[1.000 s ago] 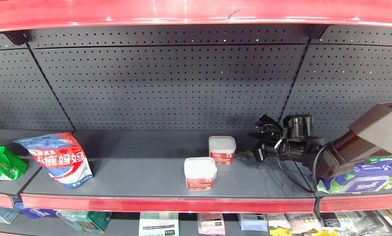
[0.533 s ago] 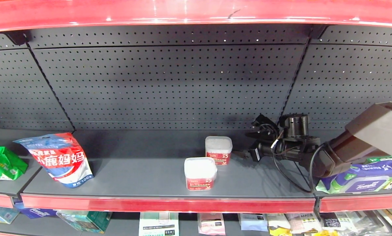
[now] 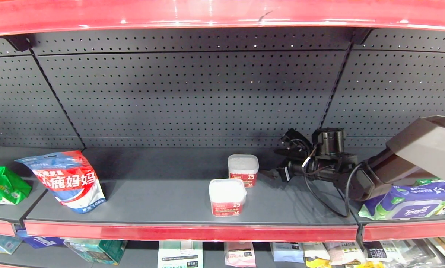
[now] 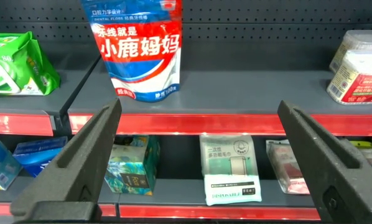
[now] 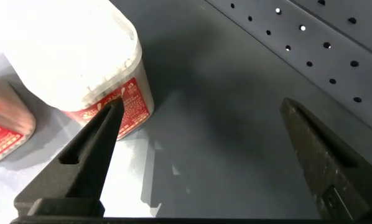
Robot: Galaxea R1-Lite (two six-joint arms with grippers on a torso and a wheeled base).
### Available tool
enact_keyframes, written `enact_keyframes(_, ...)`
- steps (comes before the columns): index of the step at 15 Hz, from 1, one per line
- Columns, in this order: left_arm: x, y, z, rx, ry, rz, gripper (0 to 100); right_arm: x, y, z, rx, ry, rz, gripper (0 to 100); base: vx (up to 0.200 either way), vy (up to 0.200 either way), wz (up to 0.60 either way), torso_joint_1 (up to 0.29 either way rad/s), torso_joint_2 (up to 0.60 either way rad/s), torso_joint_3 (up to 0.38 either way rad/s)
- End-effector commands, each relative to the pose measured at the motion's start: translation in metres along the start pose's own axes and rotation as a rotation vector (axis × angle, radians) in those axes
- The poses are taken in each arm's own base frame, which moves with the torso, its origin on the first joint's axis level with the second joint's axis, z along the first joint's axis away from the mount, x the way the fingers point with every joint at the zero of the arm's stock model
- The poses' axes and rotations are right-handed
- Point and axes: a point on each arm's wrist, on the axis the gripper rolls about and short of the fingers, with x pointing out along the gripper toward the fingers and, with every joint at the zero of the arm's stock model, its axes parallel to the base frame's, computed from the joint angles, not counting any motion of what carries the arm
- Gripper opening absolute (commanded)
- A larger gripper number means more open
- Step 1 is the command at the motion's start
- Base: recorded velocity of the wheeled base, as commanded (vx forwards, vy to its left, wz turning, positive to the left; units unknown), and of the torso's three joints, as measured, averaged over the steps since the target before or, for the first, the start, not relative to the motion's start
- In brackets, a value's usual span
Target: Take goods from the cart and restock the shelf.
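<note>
Two white tubs with red labels stand on the grey shelf: a front tub near the edge and a rear tub just behind it to the right. My right gripper lies low over the shelf beside the rear tub. In the right wrist view that gripper is open, one finger touching the rear tub's label, the other out over bare shelf. My left gripper is open and holds nothing, facing the shelf front from a little way off.
A red, white and blue pouch stands at the shelf's left end, a green pack beyond it. Purple wipes packs lie under my right arm. The perforated back panel is close behind. Lower shelf goods sit below.
My right gripper has slid left along the shelf, and the rear tub has moved left with it, ending closer behind the front tub.
</note>
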Motion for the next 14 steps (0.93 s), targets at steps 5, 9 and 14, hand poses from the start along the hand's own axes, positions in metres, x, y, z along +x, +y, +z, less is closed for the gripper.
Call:
enact_keyframes(5,0.0000,0.0000,-0.0001,0.000,0.000,0.000,100,0.0049,0.0047,0.0045,0.007,-0.012,0.011,100,0.000,0.000,0.00,0.000,0.00,0.000)
enact_keyframes(9,0.0000,0.0000,-0.0001,0.000,0.000,0.000,100,0.0096,0.0085,0.0055,0.004,-0.015,0.024,100,0.000,0.000,0.00,0.000,0.00,0.000)
enact_keyframes(14,0.0000,0.0000,-0.0001,0.000,0.000,0.000,100,0.0048,0.0008,0.0033,0.012,-0.010,0.000,100,0.000,0.000,0.00,0.000,0.00,0.000)
